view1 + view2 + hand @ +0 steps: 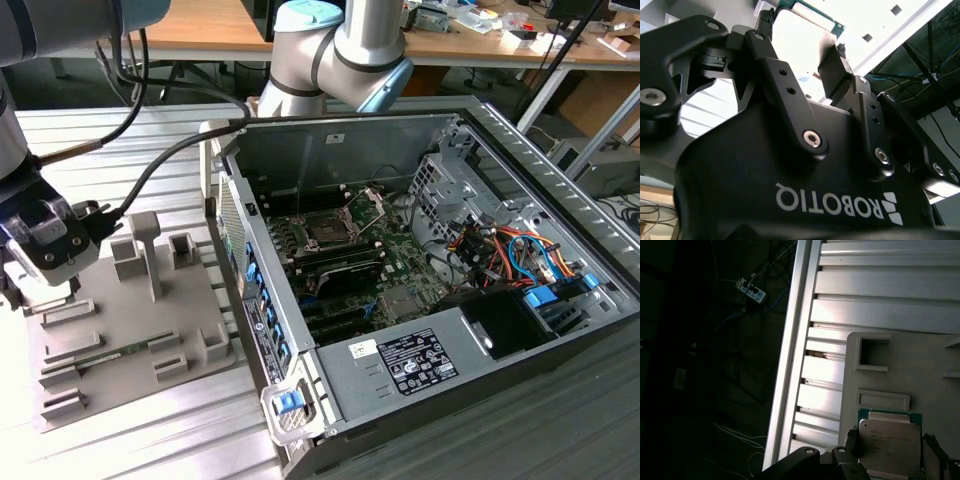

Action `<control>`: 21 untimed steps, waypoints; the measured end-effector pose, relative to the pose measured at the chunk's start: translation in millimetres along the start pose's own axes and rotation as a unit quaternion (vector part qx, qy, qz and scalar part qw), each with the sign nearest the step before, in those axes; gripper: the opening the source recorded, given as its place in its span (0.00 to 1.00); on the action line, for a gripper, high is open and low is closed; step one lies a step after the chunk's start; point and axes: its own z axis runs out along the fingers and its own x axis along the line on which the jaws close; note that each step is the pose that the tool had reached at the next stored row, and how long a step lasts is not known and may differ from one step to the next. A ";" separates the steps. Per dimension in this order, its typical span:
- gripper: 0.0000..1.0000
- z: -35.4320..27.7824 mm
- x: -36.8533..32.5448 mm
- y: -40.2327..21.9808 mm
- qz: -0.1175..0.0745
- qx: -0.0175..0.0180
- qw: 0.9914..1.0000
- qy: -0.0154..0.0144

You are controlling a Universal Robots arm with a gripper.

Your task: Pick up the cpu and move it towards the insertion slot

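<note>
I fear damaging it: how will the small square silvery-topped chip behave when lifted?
The flat square chip with silvery metal top looks rigid, so it probably won't flex. Its smooth lid and thin edges may be slippery to grip. It looks thin and small against the grey plastic tray, so it is likely light and could tilt if gripped off-centre.

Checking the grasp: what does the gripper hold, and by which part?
The small flat square chip with a silvery metal top, pinched by two opposite edges between the fingers of the black gripper.
</note>
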 end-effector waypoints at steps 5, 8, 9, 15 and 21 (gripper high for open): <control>0.55 -4.6 0.0 0.2 0.000 0.000 1.000 0.000; 0.55 -7.2 0.0 0.3 0.000 0.000 1.000 0.000; 0.55 -9.4 0.0 0.4 0.000 0.000 1.000 0.000; 0.55 -13.2 0.0 0.6 0.000 0.000 1.000 0.000; 0.55 -14.6 0.0 0.7 0.000 0.000 1.000 0.000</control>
